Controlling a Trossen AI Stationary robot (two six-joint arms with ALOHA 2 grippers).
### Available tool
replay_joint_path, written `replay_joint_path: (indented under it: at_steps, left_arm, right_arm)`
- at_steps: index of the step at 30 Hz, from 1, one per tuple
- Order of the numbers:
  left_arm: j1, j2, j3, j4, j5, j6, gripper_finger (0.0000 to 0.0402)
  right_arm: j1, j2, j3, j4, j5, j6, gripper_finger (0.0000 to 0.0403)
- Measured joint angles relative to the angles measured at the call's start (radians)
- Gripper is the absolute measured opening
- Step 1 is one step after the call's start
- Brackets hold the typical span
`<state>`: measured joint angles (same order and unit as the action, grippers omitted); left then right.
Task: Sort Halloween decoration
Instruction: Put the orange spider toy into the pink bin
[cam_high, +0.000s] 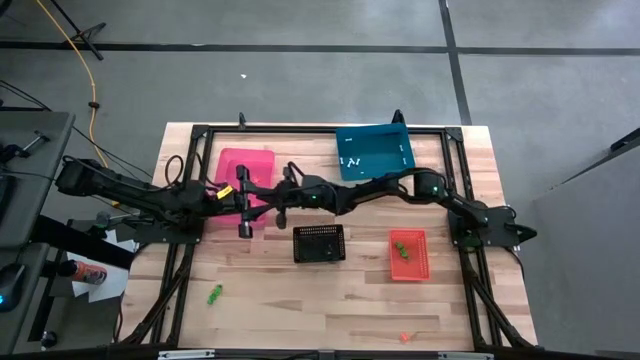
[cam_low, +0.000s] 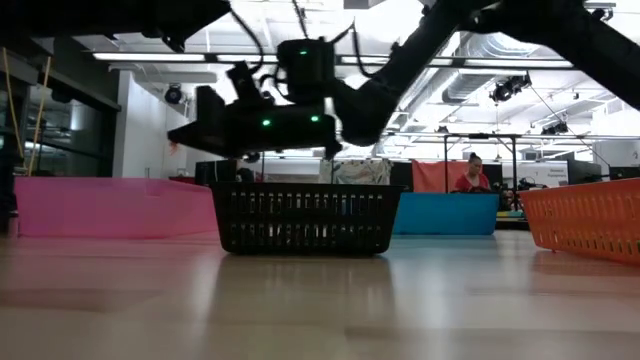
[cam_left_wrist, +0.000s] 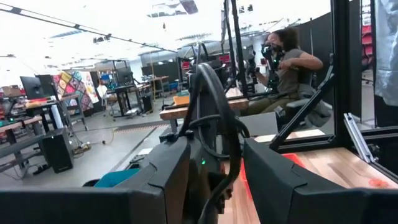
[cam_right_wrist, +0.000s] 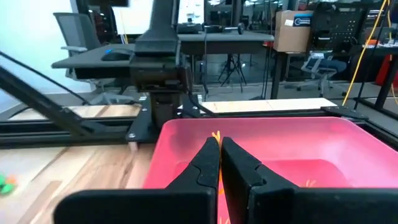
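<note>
Nearest you, on the bare wooden worktop (cam_high: 300, 300), one orange trinket (cam_high: 405, 337) lies by the front edge toward the right, and a green trinket (cam_high: 214, 294) lies well apart from it toward the left. Farther back, a black basket (cam_high: 319, 243) stands mid-worktop, and a red bin (cam_high: 408, 254) to its right holds green trinkets (cam_high: 401, 247). Behind the basket both arms meet over the pink bin (cam_high: 245, 175). The right arm reaches across from the right side, and your right hand (cam_right_wrist: 219, 144) hangs over the pink bin with its fingers pressed together. A thin orange sliver (cam_right_wrist: 216, 134) shows at the fingertips; you cannot tell whether it is pinched there or lies behind them. Small orange bits (cam_right_wrist: 308, 182) rest on the bin floor. The left arm comes in from the left, and your left hand (cam_left_wrist: 214, 149) is held level by the pink bin, fingers spread and holding nothing, facing the right arm. At the back of the worktop a blue bin (cam_high: 375, 152) holds white trinkets (cam_high: 350, 160). Beyond the worktop, a person (cam_left_wrist: 286, 62) sits in the room.
</note>
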<state>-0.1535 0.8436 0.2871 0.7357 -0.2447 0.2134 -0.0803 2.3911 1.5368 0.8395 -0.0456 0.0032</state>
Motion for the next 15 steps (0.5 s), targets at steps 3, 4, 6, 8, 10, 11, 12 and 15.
replay_joint_path:
  at_steps: [3, 4, 6, 8, 10, 11, 12, 15]
  left_arm:
    - [0.0, 0.0, 0.0, -0.006, 0.0, -0.003, 0.014]
    - [0.0, 0.0, 0.0, -0.006, 0.0, -0.005, 0.014]
    - [0.0, 0.0, 0.0, -0.006, 0.0, -0.017, 0.014]
    - [0.0, 0.0, 0.0, -0.005, 0.0, -0.02, 0.014]
    - [0.0, 0.0, 0.0, -0.005, 0.0, -0.02, 0.014]
    - [0.0, 0.0, 0.0, -0.005, 0.0, -0.02, 0.014]
    - [0.0, 0.0, 0.0, -0.005, 0.0, -0.02, 0.014]
    - [0.0, 0.0, 0.0, -0.001, 0.0, -0.02, 0.014]
  right_arm:
    - [0.002, 0.02, 0.067, -0.08, 0.0, 0.0, 0.0]
    - [0.002, 0.02, 0.079, -0.112, 0.004, 0.0, 0.0]
    - [0.002, 0.02, 0.092, -0.156, 0.012, -0.003, 0.0]
    - [0.002, 0.021, 0.092, -0.165, 0.016, 0.003, 0.0001]
    - [0.0, 0.021, 0.093, -0.163, 0.018, 0.02, 0.001]
    - [-0.002, 0.021, 0.093, -0.163, 0.018, 0.025, 0.0019]
    - [-0.004, 0.021, 0.093, -0.169, 0.018, 0.033, 0.003]
    - [-0.007, 0.021, 0.093, -0.181, 0.014, 0.049, 0.008]
